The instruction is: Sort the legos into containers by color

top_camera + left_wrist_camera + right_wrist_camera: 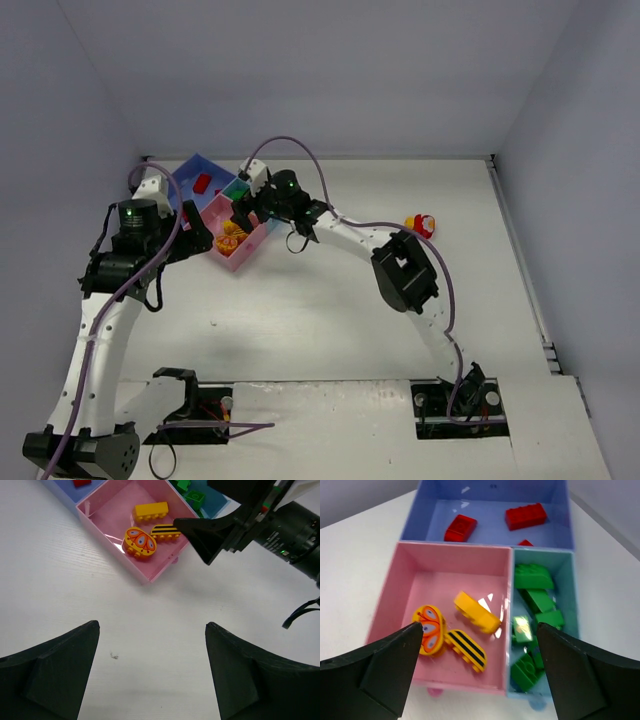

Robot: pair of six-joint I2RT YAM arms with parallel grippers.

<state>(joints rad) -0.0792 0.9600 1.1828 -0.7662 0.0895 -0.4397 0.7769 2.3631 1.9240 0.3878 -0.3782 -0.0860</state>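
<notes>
White table [330,320] (grey walls [300,70] around) bears the tray [190,173].

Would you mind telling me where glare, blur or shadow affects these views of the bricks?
Right wrist view: glare spots on the yellow brick and a green brick, colours still readable; the gripper's fingers look soft. Left wrist view: the pink compartment is evenly lit and sharp. Top view: the tray is small, partly hidden by the right arm, with soft shadows on the table.
</notes>
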